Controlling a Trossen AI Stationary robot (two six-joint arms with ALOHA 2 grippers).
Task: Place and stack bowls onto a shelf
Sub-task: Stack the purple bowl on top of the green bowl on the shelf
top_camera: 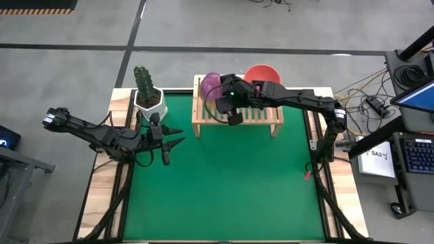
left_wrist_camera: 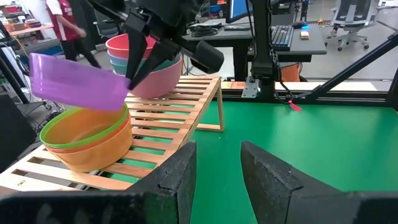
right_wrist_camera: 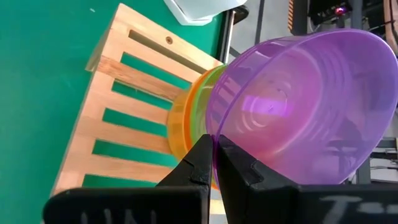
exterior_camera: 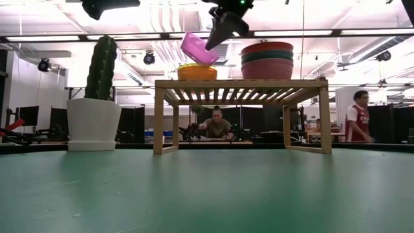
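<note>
A light-wood shelf stands at the green mat's far edge. On its left part sits a nest of small bowls, a green one in orange ones. On its right part stands a stack of larger bowls with a red-pink one on top. A purple bowl hangs tilted just above the small nest, and my right gripper is shut on it. My left gripper stands open at the mat's left, apart from the shelf, with nothing between its fingers. My right gripper pinches the purple bowl's rim between its two fingers, one inside the bowl and one outside. The fingers slant down from the table's right. The bowl is lifted clear and tilted, its open side turned up toward the gripper, over the small nest.
A cactus in a white pot stands left of the shelf at the far edge. The green mat spreads in front of the shelf. People show in the room beyond the table.
</note>
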